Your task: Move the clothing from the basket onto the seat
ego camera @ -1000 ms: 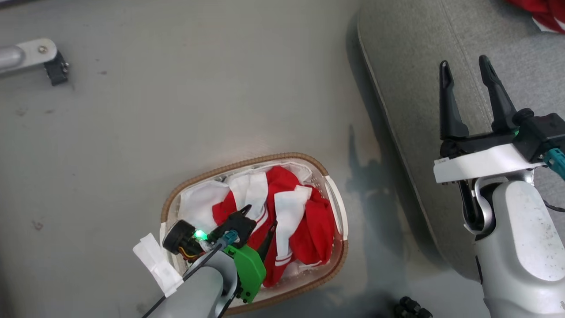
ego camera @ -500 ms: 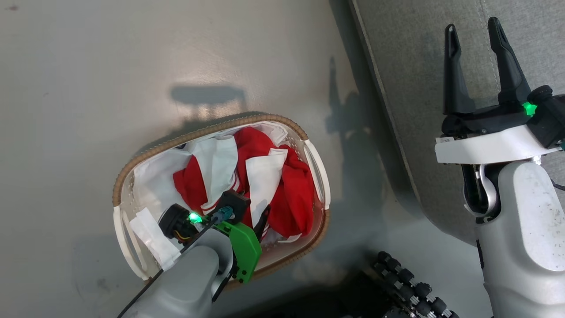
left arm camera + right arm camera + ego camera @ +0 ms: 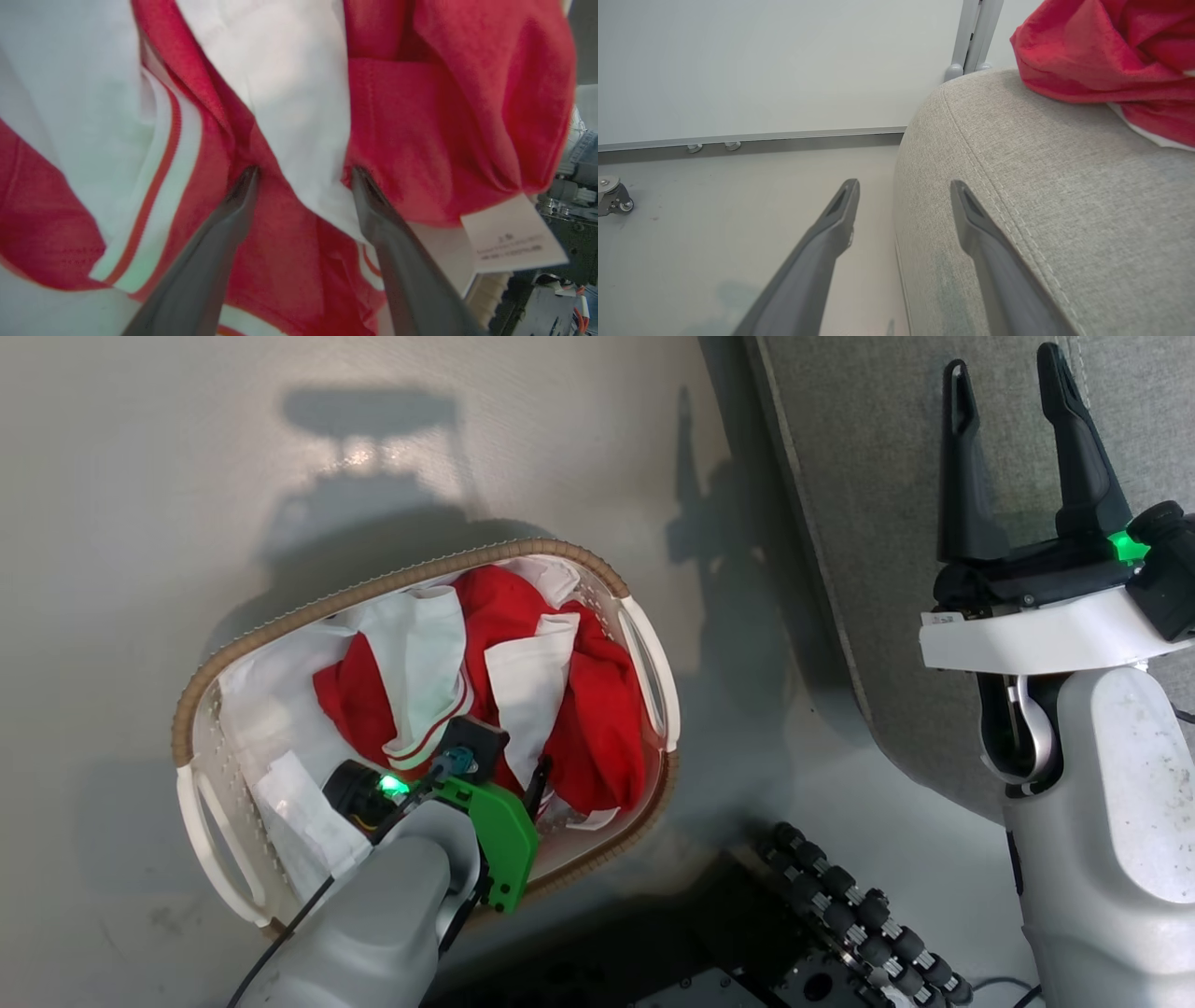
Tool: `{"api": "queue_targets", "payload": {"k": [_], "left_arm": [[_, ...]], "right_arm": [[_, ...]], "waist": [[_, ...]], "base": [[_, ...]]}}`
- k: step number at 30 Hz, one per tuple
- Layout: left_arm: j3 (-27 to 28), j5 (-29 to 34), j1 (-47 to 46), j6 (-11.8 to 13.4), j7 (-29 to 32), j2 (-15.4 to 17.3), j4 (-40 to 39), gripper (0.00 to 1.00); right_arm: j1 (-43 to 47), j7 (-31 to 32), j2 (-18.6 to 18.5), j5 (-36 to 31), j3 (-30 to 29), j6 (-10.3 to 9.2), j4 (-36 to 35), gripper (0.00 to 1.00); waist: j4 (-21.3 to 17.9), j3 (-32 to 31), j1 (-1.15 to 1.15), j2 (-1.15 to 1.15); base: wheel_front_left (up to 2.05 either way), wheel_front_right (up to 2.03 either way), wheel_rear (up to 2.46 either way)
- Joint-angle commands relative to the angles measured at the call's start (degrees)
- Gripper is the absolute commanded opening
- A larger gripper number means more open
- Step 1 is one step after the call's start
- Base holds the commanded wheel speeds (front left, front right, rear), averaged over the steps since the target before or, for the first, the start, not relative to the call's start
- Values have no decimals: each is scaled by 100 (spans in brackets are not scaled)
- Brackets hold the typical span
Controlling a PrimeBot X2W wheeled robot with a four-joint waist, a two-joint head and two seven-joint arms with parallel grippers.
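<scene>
clothing [image 3: 597,728]: red, white, striped | basket [image 3: 191,793]: white, brown rim | seat [image 3: 878,523]: grey

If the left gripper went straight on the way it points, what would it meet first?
The red-and-white clothing in the basket; the left gripper's open tips look right against it, depth unclear.

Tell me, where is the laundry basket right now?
In the head view the laundry basket sits on the floor at lower left, left of the grey sofa, with the left gripper dipped into the red-and-white clothing inside it.
</scene>
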Motion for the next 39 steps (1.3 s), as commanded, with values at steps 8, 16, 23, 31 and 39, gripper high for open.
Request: {"api": "queue_targets", "payload": {"k": [8,16,23,31,39], "left_arm": [[-199,-386,-278,-44,56,33,-188,100],[-410,-553,-404,-57,56,32,-101,0],[-619,-609,-383,-57,-161,31,-50,0],[-746,-698,-106,-76,-416,27,-206,0],[-512,-613,183,-66,-486,125,-711,0]], "right_arm": [[-45,-14,-12,153,63,-6,-69,100],[-60,-14,-13,141,54,-6,-34,100],[-47,-14,-13,-140,-10,-6,126,100],[201,-14,-16,-476,-85,-6,351,100],[520,-14,-17,-780,-175,-6,594,100]], "waist": [[-160,187,-1,0],[-136,198,-1,0],[102,-178,-1,0],[512,-1035,-1,0],[897,-2102,-1,0]], "base": [[0,0,0],[0,0,0],[0,0,0],[0,0,0],[0,0,0]]}}
